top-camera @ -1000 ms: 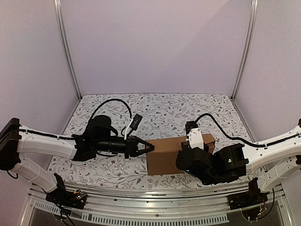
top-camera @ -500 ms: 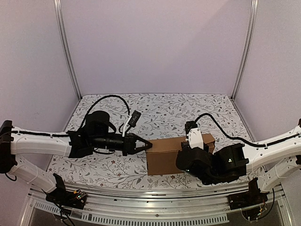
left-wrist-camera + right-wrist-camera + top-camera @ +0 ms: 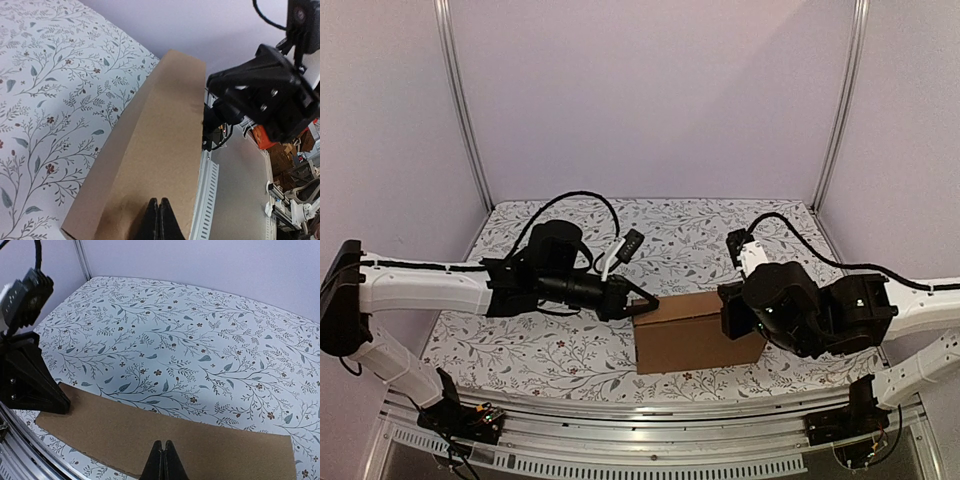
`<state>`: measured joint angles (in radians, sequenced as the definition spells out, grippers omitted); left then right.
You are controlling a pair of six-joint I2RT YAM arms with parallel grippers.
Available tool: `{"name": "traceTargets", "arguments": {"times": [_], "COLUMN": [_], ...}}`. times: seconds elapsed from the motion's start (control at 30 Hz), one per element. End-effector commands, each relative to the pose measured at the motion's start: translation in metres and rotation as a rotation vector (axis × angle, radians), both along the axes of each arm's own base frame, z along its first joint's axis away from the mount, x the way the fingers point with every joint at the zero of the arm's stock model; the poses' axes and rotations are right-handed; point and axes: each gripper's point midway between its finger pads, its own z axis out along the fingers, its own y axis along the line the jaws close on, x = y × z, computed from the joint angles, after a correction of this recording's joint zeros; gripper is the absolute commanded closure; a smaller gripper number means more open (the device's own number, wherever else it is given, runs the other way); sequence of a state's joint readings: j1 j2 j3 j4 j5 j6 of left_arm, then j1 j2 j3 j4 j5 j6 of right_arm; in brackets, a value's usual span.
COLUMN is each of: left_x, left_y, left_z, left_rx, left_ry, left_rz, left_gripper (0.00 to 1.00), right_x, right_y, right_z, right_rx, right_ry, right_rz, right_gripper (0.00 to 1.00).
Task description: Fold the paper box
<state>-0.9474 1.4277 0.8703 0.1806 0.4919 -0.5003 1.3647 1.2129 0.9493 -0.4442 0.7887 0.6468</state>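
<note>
Left tool (image 3: 159, 216) and right tool (image 3: 163, 457) are closed empty; left tip touches paper box (image 3: 692, 338), right tip is raised above it.

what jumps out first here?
A brown box stands folded up near the front edge of the floral cloth, the only object on it. The two black arms close in on it from either side. The left end effector is shut with its tip at the box's left top edge, and the right end effector is shut over the top near the right end.
</note>
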Motion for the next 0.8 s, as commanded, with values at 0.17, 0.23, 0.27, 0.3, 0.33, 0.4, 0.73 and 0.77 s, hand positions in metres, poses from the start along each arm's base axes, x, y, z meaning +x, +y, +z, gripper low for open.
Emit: {"name": "traceTargets", "arguments": {"times": [0.17, 0.23, 0.27, 0.3, 0.33, 0.4, 0.73, 0.77], "left_x": [-0.008, -0.008, -0.007, -0.007, -0.007, -0.007, -0.008, -0.008], "left_y": [0.001, 0.003, 0.003, 0.004, 0.004, 0.005, 0.01, 0.011], "left_z": [-0.057, -0.061, -0.062, -0.063, -0.065, -0.066, -0.07, -0.07], "left_rx": [0.127, 0.143, 0.15, 0.154, 0.16, 0.169, 0.19, 0.19], "left_ry": [0.071, 0.072, 0.071, 0.069, 0.069, 0.068, 0.069, 0.07], "left_rz": [-0.015, -0.011, -0.008, -0.007, -0.006, -0.005, 0.007, 0.009], "left_gripper": [1.0, 1.0, 1.0, 1.0, 1.0, 1.0, 1.0, 1.0], "right_x": [0.011, 0.013, 0.014, 0.014, 0.015, 0.015, -0.005, -0.009], "right_y": [-0.066, -0.079, -0.085, -0.091, -0.095, -0.101, -0.127, -0.13], "right_z": [0.041, 0.036, 0.034, 0.03, 0.027, 0.018, -0.078, -0.084], "right_rx": [-0.05, -0.059, -0.06, -0.059, -0.062, -0.067, -0.048, -0.032], "right_ry": [-0.009, 0.007, 0.017, 0.028, 0.039, 0.061, 0.294, 0.306], "right_rz": [0.0, -0.018, -0.027, -0.032, -0.037, -0.045, -0.111, -0.117], "right_gripper": [1.0, 1.0, 1.0, 1.0, 1.0, 1.0, 1.0, 1.0]}}
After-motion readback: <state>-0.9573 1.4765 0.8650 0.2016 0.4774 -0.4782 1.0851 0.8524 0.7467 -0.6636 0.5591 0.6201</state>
